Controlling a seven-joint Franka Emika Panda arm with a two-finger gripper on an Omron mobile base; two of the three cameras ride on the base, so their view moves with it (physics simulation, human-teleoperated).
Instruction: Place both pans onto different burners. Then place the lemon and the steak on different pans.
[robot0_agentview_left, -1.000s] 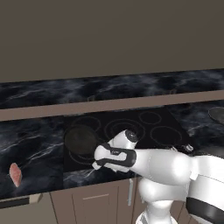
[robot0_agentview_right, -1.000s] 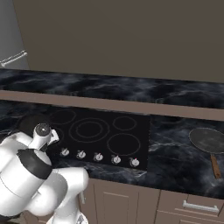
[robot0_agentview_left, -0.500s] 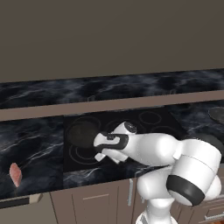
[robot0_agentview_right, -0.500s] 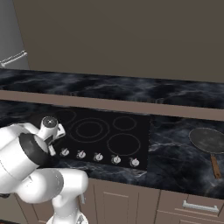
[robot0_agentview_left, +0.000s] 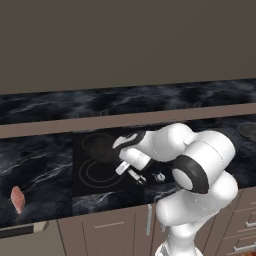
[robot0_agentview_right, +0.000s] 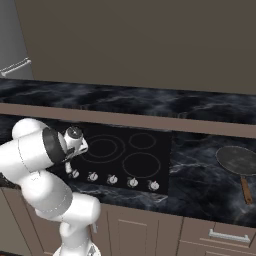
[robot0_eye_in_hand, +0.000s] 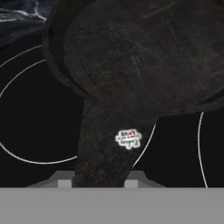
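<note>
The small black pan (robot0_eye_in_hand: 144, 57) is held above the cooktop (robot0_agentview_right: 125, 150) — round, scuffed, handle toward the hand (robot0_eye_in_hand: 98, 183).

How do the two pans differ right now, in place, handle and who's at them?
The black pan is held in the air over the burner rings; the grey pan lies on the marble counter to the cooktop's right.
The black pan's handle is dark with a pale mark; the grey pan's is long and brown.
The claw is at the black pan's handle; the grey pan lies apart from the arm.
Both are round, shallow, dark and empty.
</note>
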